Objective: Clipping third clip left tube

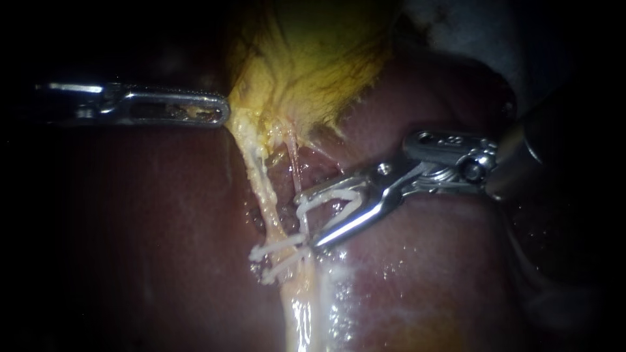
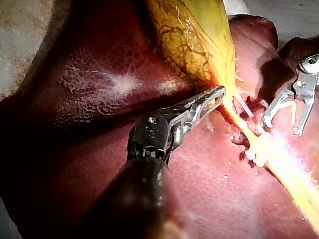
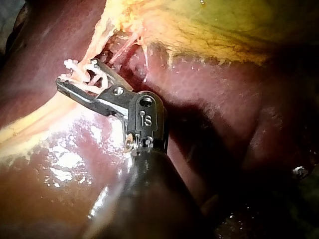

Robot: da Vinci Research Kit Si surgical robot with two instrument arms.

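The pale left tube [image 1: 264, 182] runs down from the yellow gallbladder [image 1: 313, 58] over the liver [image 1: 150, 228]. Two white clips [image 1: 280, 249] sit across it low down, one close under the other. My right instrument [image 1: 308, 220] holds a white open clip [image 1: 329, 199] between its wide-spread jaws, tips just right of the tube and above the two clips. My left instrument [image 1: 222, 111] is shut on the gallbladder's lower edge, holding it to the left. The left wrist view shows its jaws [image 2: 219, 93] on the yellow tissue. In the right wrist view the right jaws [image 3: 77, 74] reach the clipped tube.
A thin pink tube [image 1: 294, 156] runs down just right of the left tube, towards the right instrument's upper jaw. Wet, glistening liver [image 1: 417, 274] lies under the right instrument. White cloth [image 1: 456, 26] shows at the far upper right.
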